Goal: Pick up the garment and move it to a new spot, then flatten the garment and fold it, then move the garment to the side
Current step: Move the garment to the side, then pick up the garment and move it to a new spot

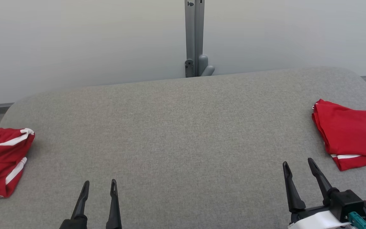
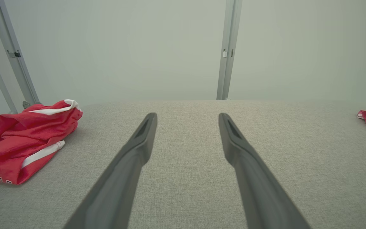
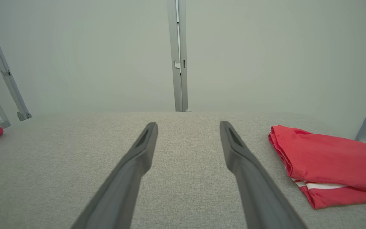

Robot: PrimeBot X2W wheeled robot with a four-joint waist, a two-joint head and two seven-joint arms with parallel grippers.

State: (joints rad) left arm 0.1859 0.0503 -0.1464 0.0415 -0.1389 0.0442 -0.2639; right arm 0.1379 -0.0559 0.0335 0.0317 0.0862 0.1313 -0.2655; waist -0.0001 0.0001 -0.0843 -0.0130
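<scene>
A crumpled red garment with white stripes (image 1: 2, 159) lies at the left edge of the grey table (image 1: 176, 133); the left wrist view has it (image 2: 27, 140) at the left. A neatly folded red garment (image 1: 351, 136) rests at the right edge, also seen in the right wrist view (image 3: 329, 162). My left gripper (image 1: 99, 186) hovers open near the front edge, right of the crumpled garment, with nothing between its fingers (image 2: 145, 133). My right gripper (image 1: 297, 163) is open too, just left of the folded garment, its fingers (image 3: 233, 140) empty.
A grey metal post (image 1: 194, 38) stands behind the table's far edge against a pale wall. More slanted frame posts (image 2: 10, 54) show at the left in the wrist views. The grey fabric between the two garments is bare.
</scene>
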